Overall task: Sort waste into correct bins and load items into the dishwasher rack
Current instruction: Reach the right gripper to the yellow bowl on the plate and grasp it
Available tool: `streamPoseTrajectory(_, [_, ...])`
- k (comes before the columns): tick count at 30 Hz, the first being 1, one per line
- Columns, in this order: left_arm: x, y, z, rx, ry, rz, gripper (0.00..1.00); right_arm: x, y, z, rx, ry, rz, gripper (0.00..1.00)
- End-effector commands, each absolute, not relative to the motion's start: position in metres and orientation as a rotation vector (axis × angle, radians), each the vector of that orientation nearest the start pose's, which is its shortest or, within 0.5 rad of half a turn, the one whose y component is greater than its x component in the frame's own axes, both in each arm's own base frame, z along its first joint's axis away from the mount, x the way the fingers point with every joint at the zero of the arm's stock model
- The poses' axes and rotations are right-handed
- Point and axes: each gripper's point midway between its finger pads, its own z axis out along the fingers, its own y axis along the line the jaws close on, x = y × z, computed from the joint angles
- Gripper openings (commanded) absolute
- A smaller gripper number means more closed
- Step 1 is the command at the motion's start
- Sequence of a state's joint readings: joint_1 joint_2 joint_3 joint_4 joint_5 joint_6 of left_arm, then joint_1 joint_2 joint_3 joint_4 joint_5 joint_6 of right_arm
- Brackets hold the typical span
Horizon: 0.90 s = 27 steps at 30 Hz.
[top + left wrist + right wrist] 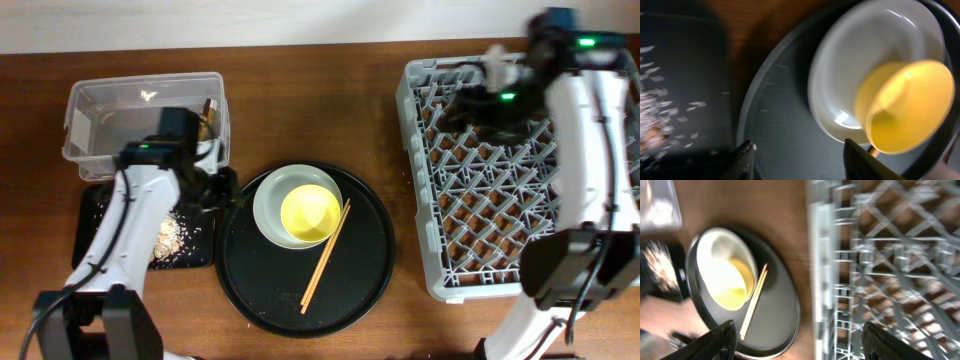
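Since plate (268, 205) with yellow bowl (310, 212) in it sits on left half of round tray (370, 270), my left gripper (797, 145) is nearer: hovers at tray's left rim, fingers partly apart, holding nothing, bowl to its right. Chopsticks (327, 255) on tray right of bowl, slanting from near edge up to plate rim. My right gripper (799, 327) well right of tray, over rack (520, 180), wide apart, empty. Left of tray: shallow black tray (90, 225) with crumbs, clear tub (100, 130) beyond. Path to bowl looks unblocked, I judge
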<state>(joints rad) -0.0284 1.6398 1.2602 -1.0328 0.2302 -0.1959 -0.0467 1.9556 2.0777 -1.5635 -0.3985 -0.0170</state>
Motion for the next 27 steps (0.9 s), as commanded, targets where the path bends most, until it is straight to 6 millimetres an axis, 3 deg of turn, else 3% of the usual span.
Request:
streamPoseTrajectory(1, [0.324,-0.013,0.108,-0.435,2.951,-0.338,0.62,0.375,0.1,0.206,-0.241,2.996,0.462,0.81])
streamPoseTrajectory(5, [0.32,0.005,0.108,-0.523,2.947,-0.331,0.68,0.361,0.161,0.181,-0.424,3.026,0.465,0.81])
streamPoseTrajectory(8, [0.32,0.007,0.108,-0.531,2.944,-0.33,0.7,0.35,0.197,0.153,-0.477,3.05,0.471,0.81])
streamPoseTrajectory(14, [0.32,0.007,0.108,-0.532,2.944,-0.33,0.73,0.328,0.234,0.095,-0.565,3.057,0.448,0.72])
streamPoseTrajectory(18, [0.32,0.007,0.108,-0.531,2.944,-0.33,0.73,0.321,0.23,0.055,-0.428,3.093,0.33,0.69])
streamPoseTrajectory(21, [0.32,0.007,0.108,-0.532,2.944,-0.33,0.73,0.319,0.226,0.032,-0.387,3.085,0.317,0.61])
streamPoseTrajectory(25, [0.32,0.007,0.108,-0.532,2.944,-0.33,0.73,0.321,0.227,0.024,-0.388,3.063,0.329,0.34])
streamPoseTrajectory(27, [0.32,0.007,0.108,-0.532,2.944,-0.33,0.73,0.326,0.23,0.026,-0.385,3.044,0.339,0.13])
